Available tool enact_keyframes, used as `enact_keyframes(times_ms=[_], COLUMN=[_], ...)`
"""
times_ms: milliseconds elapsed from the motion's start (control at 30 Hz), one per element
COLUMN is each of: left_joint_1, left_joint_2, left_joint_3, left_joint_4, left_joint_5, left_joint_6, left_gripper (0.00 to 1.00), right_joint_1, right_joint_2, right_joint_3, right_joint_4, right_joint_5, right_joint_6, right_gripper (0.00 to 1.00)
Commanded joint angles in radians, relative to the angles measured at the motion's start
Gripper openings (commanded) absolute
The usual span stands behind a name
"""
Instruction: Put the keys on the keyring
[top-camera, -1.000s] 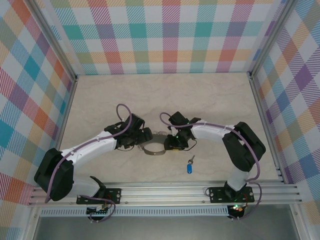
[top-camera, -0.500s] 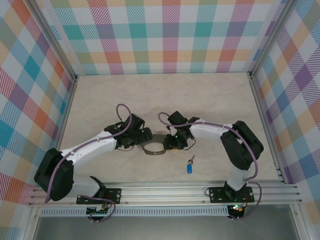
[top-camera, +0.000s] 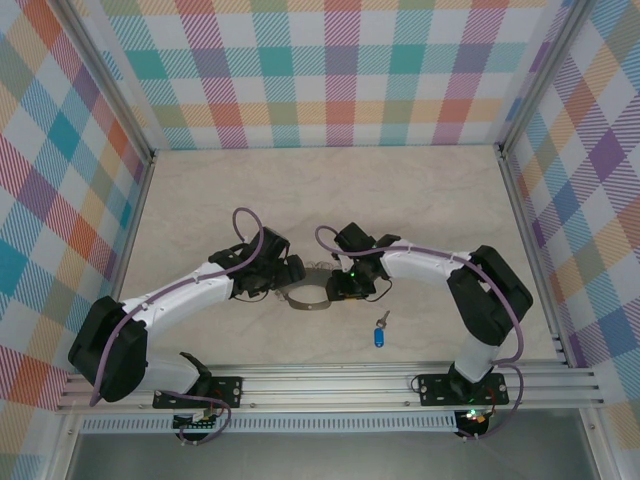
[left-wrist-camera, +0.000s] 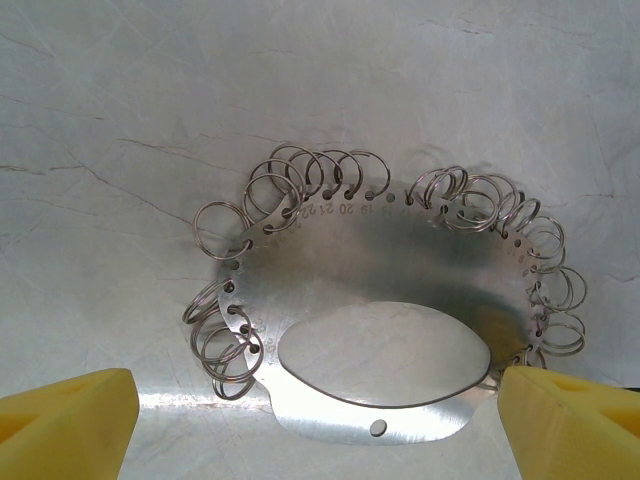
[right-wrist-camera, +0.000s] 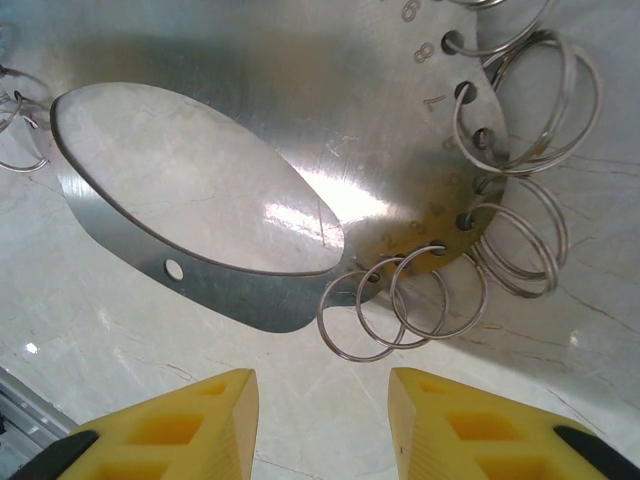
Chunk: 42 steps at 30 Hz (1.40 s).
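Left hand spread wide astride keyring, right hand partly apart above its rim, blue key nearby

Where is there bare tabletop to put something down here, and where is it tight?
Bare: the far half of the table, from the back wall down to the left gripper and right gripper; also the near strip left of the key. Crowded: the middle, where both grippers flank the keyring.
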Motion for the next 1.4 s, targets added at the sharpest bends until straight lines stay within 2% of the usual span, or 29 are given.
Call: enact_keyframes(times_ms=[0, 1367], left_joint_1=[0.002, 0.004], left_joint_2=[0.009, 0.027], left_joint_3=[0.005, 0.019], left_joint_4=[-0.023, -0.022], left_joint_5=[-0.010, -0.006], left_joint_6=[-0.007, -0.001], left_gripper=[0.93, 0.93], right_joint_1=[0.009, 0.013], right_joint_2=[0.001, 0.096], right_joint_3=[-0.006, 0.093], right_joint_4=[-0.020, -0.058], right_joint_5=[-0.003, 0.082], right_joint_6=[-0.014, -0.072], right_gripper=[0.39, 0.38])
